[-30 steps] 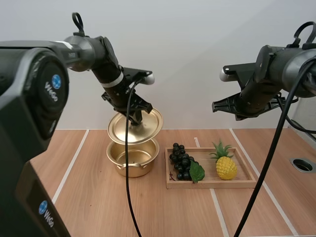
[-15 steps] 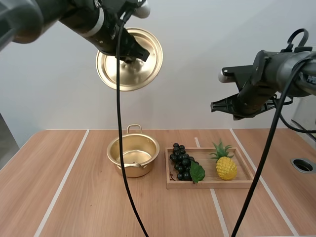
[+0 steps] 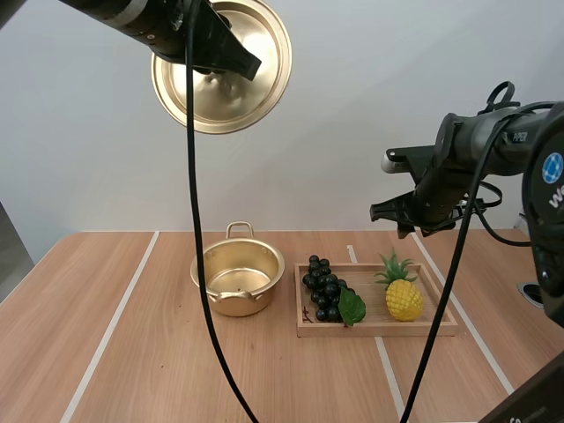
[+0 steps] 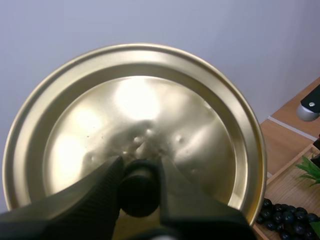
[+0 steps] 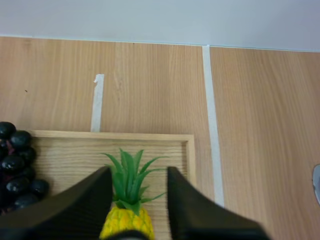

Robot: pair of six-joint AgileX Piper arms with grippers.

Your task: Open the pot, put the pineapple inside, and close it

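left wrist view — left claw (image 4: pixel 139 172) pinches lid (image 4: pixel 195 120) (knob (image 4: pixel 138 195))

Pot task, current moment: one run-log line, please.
left gripper: shut on lid by its knob, lid aloft | pot: open | right gripper: open over pineapple | pineapple: in tray beside grapes

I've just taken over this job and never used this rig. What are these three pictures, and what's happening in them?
Two robot arms work over a table. The high view looks down from behind them; each wrist view rides on one arm. The left gripper pinches the knob of the gold lid, held high above the open pot. The right gripper hangs open over the pineapple, which lies beside grapes in a wooden tray.
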